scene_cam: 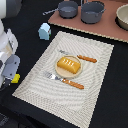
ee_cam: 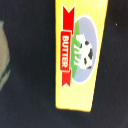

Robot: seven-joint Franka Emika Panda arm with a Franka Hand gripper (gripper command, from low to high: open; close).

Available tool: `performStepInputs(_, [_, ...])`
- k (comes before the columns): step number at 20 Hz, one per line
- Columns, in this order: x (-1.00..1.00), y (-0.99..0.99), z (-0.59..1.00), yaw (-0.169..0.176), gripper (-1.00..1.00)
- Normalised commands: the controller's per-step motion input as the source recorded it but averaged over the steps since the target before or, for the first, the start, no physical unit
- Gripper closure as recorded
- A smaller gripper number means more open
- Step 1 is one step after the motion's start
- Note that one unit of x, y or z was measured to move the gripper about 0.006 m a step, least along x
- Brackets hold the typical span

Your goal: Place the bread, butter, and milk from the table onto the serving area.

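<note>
The bread lies on the round tan plate on the cream striped serving area. The milk stands on the black table beyond the mat's far corner. The butter lies on the table just off the mat at the exterior view's left, and it fills the wrist view, its red "BUTTER" ribbon and cow picture facing up. My gripper hangs right over the butter. Only one of its fingers shows in the wrist view, and the exterior view does not show whether they are open.
A pinkish-brown board with grey pots stands at the back. An orange-handled knife and fork flank the plate. A pale gripper finger shows in the wrist view.
</note>
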Motion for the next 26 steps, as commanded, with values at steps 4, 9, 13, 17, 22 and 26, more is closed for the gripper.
performStepInputs(4, [-0.34, 0.00, -0.43, 0.088, -1.00])
performStepInputs(9, [-0.26, 0.00, -0.30, 0.080, 1.00])
performStepInputs(13, [-0.21, 0.00, -0.23, 0.075, 1.00])
performStepInputs(17, [-0.15, 0.00, -0.21, 0.068, 1.00])
performStepInputs(22, [-0.09, 0.01, -0.25, 0.064, 1.00])
performStepInputs(26, [0.00, 0.09, -0.21, 0.048, 1.00])
